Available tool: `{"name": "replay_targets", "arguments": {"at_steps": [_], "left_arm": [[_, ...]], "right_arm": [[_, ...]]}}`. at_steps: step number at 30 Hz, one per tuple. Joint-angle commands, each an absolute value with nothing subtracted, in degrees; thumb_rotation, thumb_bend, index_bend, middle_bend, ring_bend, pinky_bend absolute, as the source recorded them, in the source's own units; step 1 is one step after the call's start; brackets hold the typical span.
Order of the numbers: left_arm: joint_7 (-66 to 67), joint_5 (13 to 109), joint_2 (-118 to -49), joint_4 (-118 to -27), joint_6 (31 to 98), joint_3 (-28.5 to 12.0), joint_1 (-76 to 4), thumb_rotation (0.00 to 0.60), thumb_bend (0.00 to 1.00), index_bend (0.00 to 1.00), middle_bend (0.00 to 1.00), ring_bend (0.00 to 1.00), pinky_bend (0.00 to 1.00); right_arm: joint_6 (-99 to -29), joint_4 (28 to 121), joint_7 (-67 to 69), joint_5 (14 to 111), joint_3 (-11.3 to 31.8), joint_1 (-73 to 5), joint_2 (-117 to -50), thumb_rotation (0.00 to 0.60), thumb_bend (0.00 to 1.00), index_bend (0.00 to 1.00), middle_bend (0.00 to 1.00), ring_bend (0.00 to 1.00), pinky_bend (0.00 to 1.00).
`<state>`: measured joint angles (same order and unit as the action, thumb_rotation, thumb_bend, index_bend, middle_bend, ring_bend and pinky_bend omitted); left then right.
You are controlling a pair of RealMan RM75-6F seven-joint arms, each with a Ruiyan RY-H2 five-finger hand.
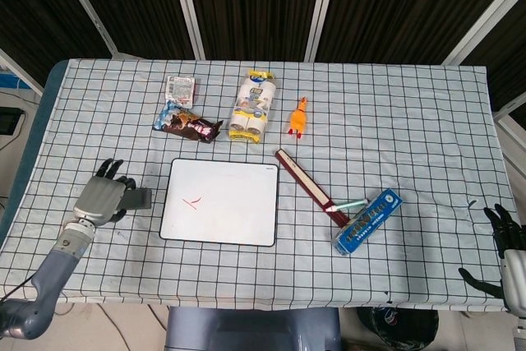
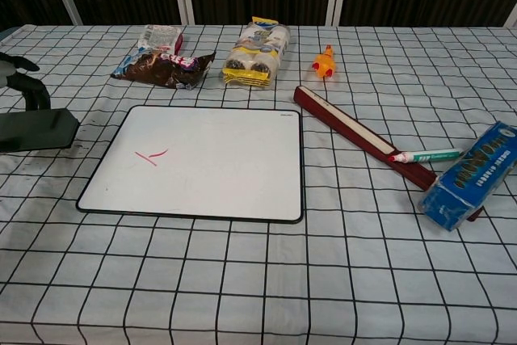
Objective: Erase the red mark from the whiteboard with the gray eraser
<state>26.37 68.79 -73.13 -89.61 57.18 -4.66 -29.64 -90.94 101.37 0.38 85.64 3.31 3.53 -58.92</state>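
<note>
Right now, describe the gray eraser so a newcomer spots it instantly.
Start at the whiteboard near the table's front edge and look just past the side nearest the red mark. The gray eraser is the flat dark block there, under the left hand, the only plain gray item.

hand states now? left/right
Left hand: holding the gray eraser, lifted off the table.
Right hand: open, holding nothing, at the table edge.
</note>
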Motion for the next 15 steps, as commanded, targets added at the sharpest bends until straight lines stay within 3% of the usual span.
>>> {"name": "replay_targets", "arguments": {"at_steps": [1,7,15], "left_arm": [[28.97,68.09,-70.43,-94.12,57.72,-6.64,-31.31,0.6,0.3,0.39,0.42,0.0,0.0],[33.57,63.33,-69.43,-98.69,54.09,-10.06,-36.43,0.6,0.3,0.39,0.42,0.0,0.0],[41.0,53.41,-74.09,-95.56,49.88,-11.9,-43.87,0.6,0.3,0.39,0.42,0.0,0.0]], "right_arm": [[-90.98,101.4,0.45,85.61,3.32,3.55,-58.89,0.6,0.14,0.01,0.04,0.14,0.19],[-90.89,101.43,0.4,85.51,3.35,3.51,-58.85,0.6,0.14,0.01,0.04,0.14,0.19],[-90.91,101.43,0.4,85.42,3.37,3.54,-58.83,0.6,0.14,0.01,0.04,0.14,0.19]]}}
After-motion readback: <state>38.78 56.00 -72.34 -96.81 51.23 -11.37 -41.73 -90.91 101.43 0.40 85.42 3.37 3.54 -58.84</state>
